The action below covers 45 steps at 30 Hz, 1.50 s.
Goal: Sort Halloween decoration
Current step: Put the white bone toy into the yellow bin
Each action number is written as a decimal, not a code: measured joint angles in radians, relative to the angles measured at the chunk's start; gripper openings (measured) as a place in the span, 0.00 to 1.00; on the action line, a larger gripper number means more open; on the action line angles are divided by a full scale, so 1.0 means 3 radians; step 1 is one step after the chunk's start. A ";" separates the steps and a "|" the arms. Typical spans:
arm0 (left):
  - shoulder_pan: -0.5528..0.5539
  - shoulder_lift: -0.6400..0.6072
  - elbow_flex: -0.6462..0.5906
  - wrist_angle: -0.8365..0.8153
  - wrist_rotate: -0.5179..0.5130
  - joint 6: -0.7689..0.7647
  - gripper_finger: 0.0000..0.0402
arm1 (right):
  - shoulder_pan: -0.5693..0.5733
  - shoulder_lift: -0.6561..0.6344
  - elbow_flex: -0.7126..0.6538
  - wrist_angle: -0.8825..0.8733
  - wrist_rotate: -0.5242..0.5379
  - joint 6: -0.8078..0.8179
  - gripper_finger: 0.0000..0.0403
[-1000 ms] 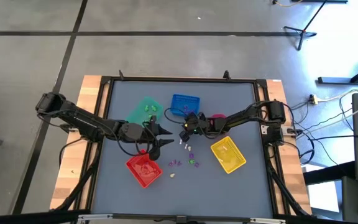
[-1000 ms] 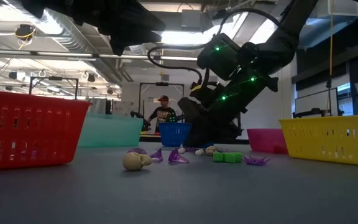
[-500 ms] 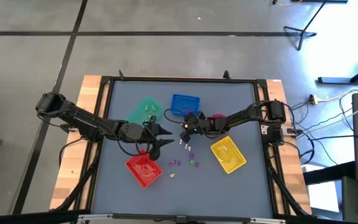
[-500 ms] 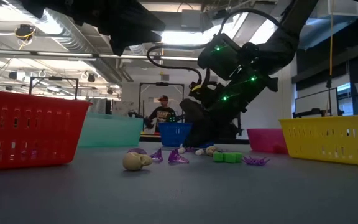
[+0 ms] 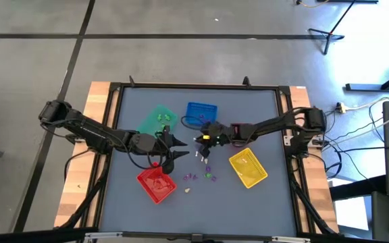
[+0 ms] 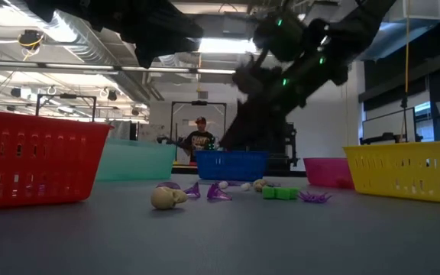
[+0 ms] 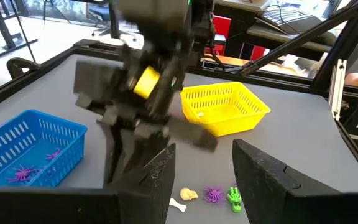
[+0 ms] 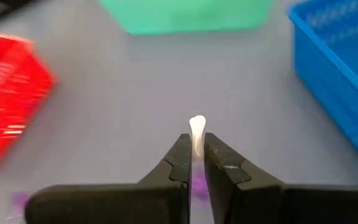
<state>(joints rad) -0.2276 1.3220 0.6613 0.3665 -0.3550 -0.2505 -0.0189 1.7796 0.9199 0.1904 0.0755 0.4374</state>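
Observation:
The Halloween decoration is a scatter of tiny trinkets (image 5: 204,170) lying on the grey table: a pale skull (image 6: 166,197), purple pieces (image 6: 218,191) and a green piece (image 6: 279,193). My right gripper (image 8: 194,146) hangs above them near the table's middle (image 5: 201,140), shut on a small white bone-shaped trinket (image 8: 196,127). My left gripper (image 7: 204,168) is open, with nothing between its fingers. It hovers to the left of the scatter (image 5: 174,148), beyond the far end of the red tray (image 5: 156,183). My right gripper pinches the white trinket's lower end (image 8: 196,144) between its two fingertips. The knobbed upper end (image 8: 196,121) sticks out past the fingers. The fingers slant down, coming from the table's right. The trinket is lifted clear of the table.
A green tray (image 5: 157,120) and a blue tray (image 5: 201,113) with purple pieces stand at the back. A pink bowl (image 5: 236,128) and a yellow tray (image 5: 247,167) are on the right. A person (image 6: 199,137) stands in the room beyond the table.
My right gripper has risen from the table by the trinkets, its fingers tipping nearer to level. It carries the white trinket up, clear of the table. The other trinkets lie where they were.

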 joint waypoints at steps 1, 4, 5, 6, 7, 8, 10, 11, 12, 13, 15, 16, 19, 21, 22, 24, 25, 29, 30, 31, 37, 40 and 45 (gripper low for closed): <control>0.0000 0.0000 0.0000 0.0001 0.0000 0.0000 0.36 | 0.0000 -0.0073 0.0002 -0.0020 -0.0094 -0.0013 0.06; 0.0000 0.0000 0.0000 0.0001 0.0000 0.0000 0.36 | 0.0001 -0.0288 0.0008 -0.0213 -0.0381 -0.0192 0.06; 0.0000 0.0000 0.0000 0.0001 0.0000 0.0000 0.36 | 0.0001 -0.0365 0.0008 -0.0324 -0.0497 -0.0262 0.06; 0.0000 0.0000 0.0000 0.0001 0.0000 0.0000 0.36 | 0.0001 -0.0435 0.0008 -0.0411 -0.0619 -0.0309 0.06; 0.0000 0.0000 0.0000 0.0001 0.0000 0.0000 0.36 | 0.0000 -0.0519 0.0009 -0.0513 -0.0735 -0.0344 0.06; 0.0000 0.0000 0.0000 0.0001 0.0000 0.0000 0.36 | 0.0000 -0.0608 0.0009 -0.0665 -0.0871 -0.0367 0.06; 0.0000 0.0000 0.0000 0.0001 0.0000 0.0000 0.36 | 0.0000 -0.0764 0.0012 -0.0912 -0.1136 -0.0433 0.06; 0.0000 0.0000 0.0000 0.0001 0.0000 0.0000 0.36 | 0.0000 -0.0838 0.0014 -0.1078 -0.1267 -0.0454 0.06; 0.0000 0.0000 0.0000 0.0001 0.0000 0.0000 0.36 | 0.0000 -0.0903 0.0014 -0.1250 -0.1381 -0.0482 0.06; 0.0000 0.0000 0.0000 0.0001 0.0000 -0.0001 0.36 | 0.0000 -0.0967 0.0014 -0.1405 -0.1495 -0.0507 0.06; 0.0000 0.0000 0.0000 0.0000 0.0001 -0.0001 0.36 | 0.0003 -0.1082 0.0014 -0.1767 -0.1684 -0.0522 0.06; 0.0000 0.0000 0.0000 0.0000 0.0000 -0.0001 0.36 | 0.0003 -0.1125 0.0014 -0.1945 -0.1763 -0.0519 0.06; 0.0000 0.0000 0.0000 0.0000 0.0001 -0.0001 0.36 | 0.0003 -0.1207 0.0015 -0.2493 -0.1889 -0.0519 0.06; 0.0000 0.0000 0.0000 0.0001 0.0001 -0.0001 0.36 | 0.0003 -0.1227 0.0015 -0.2833 -0.1915 -0.0520 0.06; 0.0000 0.0000 0.0000 0.0001 0.0001 -0.0001 0.36 | 0.0003 -0.1228 0.0015 -0.3013 -0.1914 -0.0520 0.06; 0.0000 0.0000 0.0000 0.0001 0.0001 -0.0001 0.36 | 0.0002 -0.1227 0.0014 -0.3365 -0.1890 -0.0520 0.06; 0.0000 0.0000 0.0000 0.0001 0.0001 -0.0001 0.36 | 0.0001 -0.1228 0.0014 -0.3503 -0.1850 -0.0523 0.06; 0.0000 0.0000 0.0000 0.0002 0.0003 -0.0001 0.36 | -0.0001 -0.1228 0.0014 -0.3833 -0.1599 -0.0525 0.06; 0.0000 0.0000 0.0000 0.0002 0.0004 -0.0003 0.36 | -0.0001 -0.1228 0.0014 -0.3867 -0.1543 -0.0525 0.06; 0.0000 0.0000 0.0000 0.0002 0.0004 -0.0004 0.36 | -0.0001 -0.1228 0.0014 -0.3879 -0.1494 -0.0526 0.07; 0.0000 0.0000 0.0000 0.0003 0.0005 -0.0005 0.36 | -0.0001 -0.1228 0.0014 -0.3836 -0.1386 -0.0527 0.17; 0.0000 0.0000 0.0000 0.0004 0.0060 -0.0006 0.36 | -0.0001 -0.1228 0.0014 -0.3836 -0.1382 -0.0525 0.24; -0.0003 0.0000 0.0000 0.0006 0.0108 -0.0014 0.36 | -0.0001 -0.1228 0.0014 -0.3823 -0.1148 -0.0525 0.34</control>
<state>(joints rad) -0.2283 1.3220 0.6613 0.3683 -0.3225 -0.2547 -0.0193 1.4113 0.9241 -0.9566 -0.2688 0.2798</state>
